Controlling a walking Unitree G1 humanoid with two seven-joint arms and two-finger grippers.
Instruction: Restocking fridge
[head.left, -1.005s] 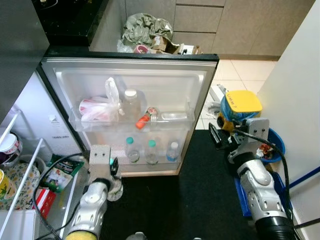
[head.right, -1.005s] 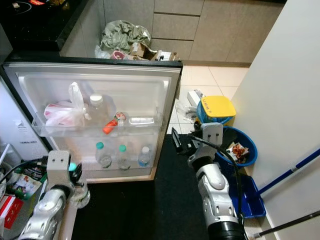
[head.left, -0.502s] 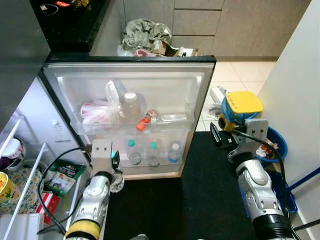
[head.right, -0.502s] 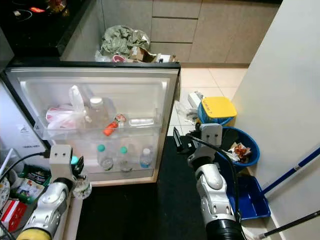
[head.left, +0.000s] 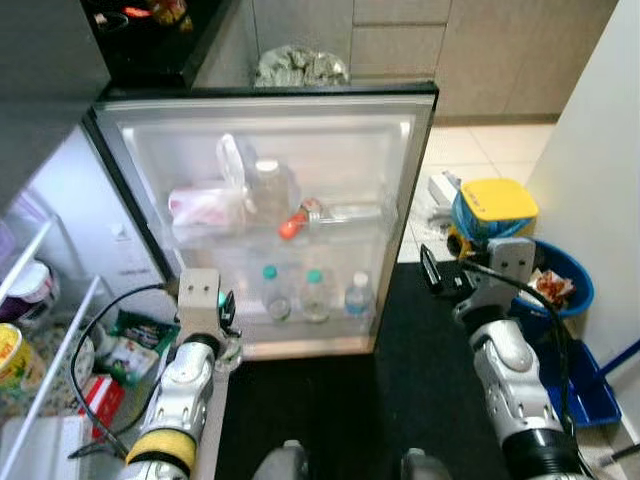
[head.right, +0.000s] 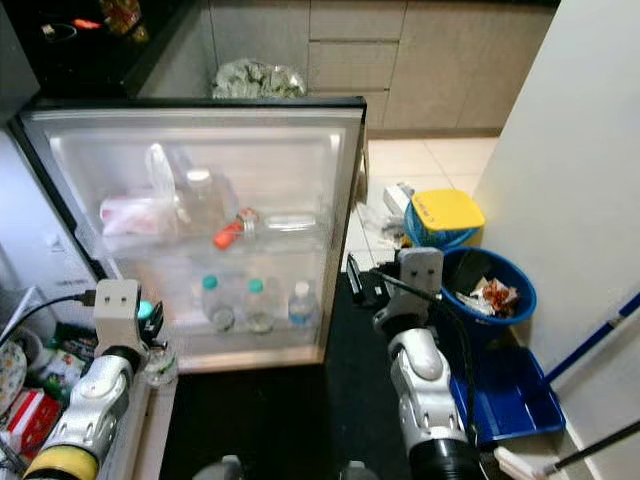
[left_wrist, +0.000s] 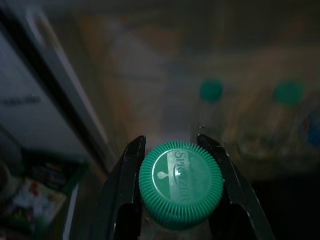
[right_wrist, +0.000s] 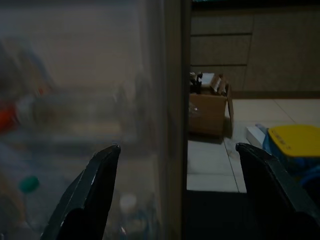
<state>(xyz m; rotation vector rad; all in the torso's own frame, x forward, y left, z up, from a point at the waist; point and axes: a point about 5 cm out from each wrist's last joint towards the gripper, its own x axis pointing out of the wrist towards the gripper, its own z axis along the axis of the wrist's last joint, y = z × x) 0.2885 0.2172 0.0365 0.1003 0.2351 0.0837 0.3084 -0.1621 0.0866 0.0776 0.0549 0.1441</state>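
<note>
The fridge door (head.left: 400, 150) stands open in front of me. Its lower shelf holds three small water bottles (head.left: 314, 295), two with green caps and one with a white cap. My left gripper (head.left: 226, 332) is shut on another clear bottle with a green cap (left_wrist: 181, 184), low at the door's left corner; both black fingers (left_wrist: 131, 165) press the cap's sides. To the right of the door's edge, my right gripper (head.left: 436, 276) is open with nothing in it, and its fingers (right_wrist: 95, 190) stand wide apart, pointing at that edge.
The upper door shelf carries a tied plastic bag (head.left: 205, 205), a jar (head.left: 268, 185) and an orange-capped bottle (head.left: 292, 226). Fridge shelves with food (head.left: 120, 345) lie at left. A yellow-lidded bucket (head.left: 495, 208), a blue basin (head.left: 565, 290) and a white wall flank the right. A black mat (head.left: 330, 420) covers the floor.
The camera has shifted a little. My left gripper with the bottle has moved only a little. The right arm has moved lower.
</note>
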